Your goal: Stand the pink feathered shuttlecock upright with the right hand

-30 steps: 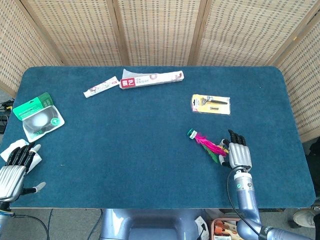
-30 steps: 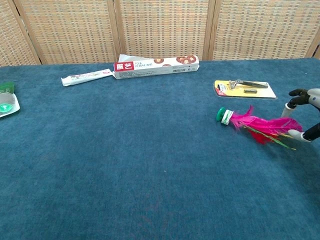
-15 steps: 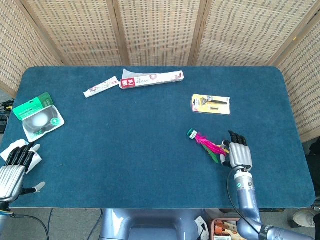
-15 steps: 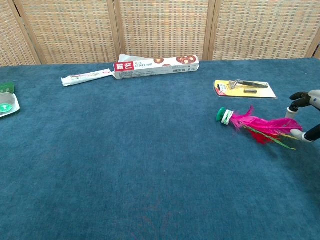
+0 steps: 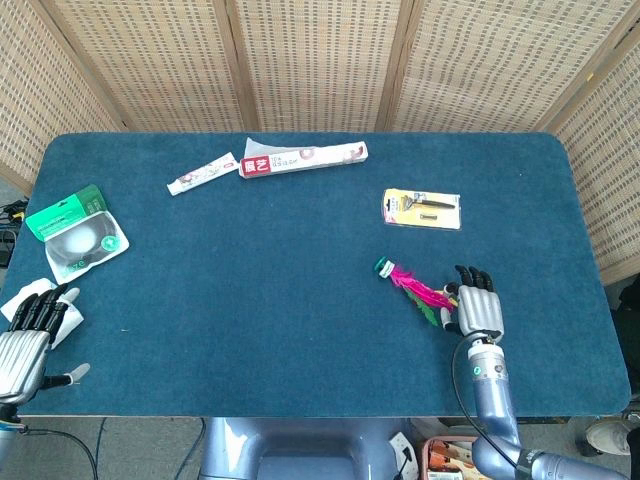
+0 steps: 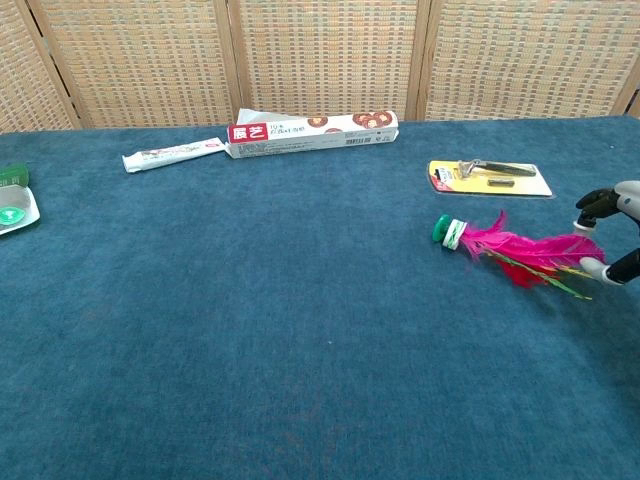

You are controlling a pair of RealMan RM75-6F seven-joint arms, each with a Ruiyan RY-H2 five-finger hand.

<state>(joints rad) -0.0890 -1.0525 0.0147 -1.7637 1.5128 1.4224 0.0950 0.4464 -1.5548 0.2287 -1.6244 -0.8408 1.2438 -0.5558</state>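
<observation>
The pink feathered shuttlecock (image 5: pixel 412 288) (image 6: pixel 520 250) lies flat on the blue table, its green base (image 6: pixel 445 232) pointing left and its feathers toward the right. My right hand (image 5: pixel 478 305) (image 6: pixel 606 199) sits at the feather tips, fingers spread apart, thumb low beside the tips and the other fingers above them. It holds nothing. Most of that hand is cut off by the right edge of the chest view. My left hand (image 5: pixel 28 335) rests open at the table's near left corner, seen only in the head view.
A razor pack (image 5: pixel 422 208) (image 6: pixel 490 177) lies just beyond the shuttlecock. A long box (image 5: pixel 303 158) and a toothpaste tube (image 5: pixel 202 173) lie at the back. A green-and-white pack (image 5: pixel 75 232) and a white sheet (image 5: pixel 20 295) are at the left.
My right hand has stayed in place. The shuttlecock and my left hand have stayed where they were.
</observation>
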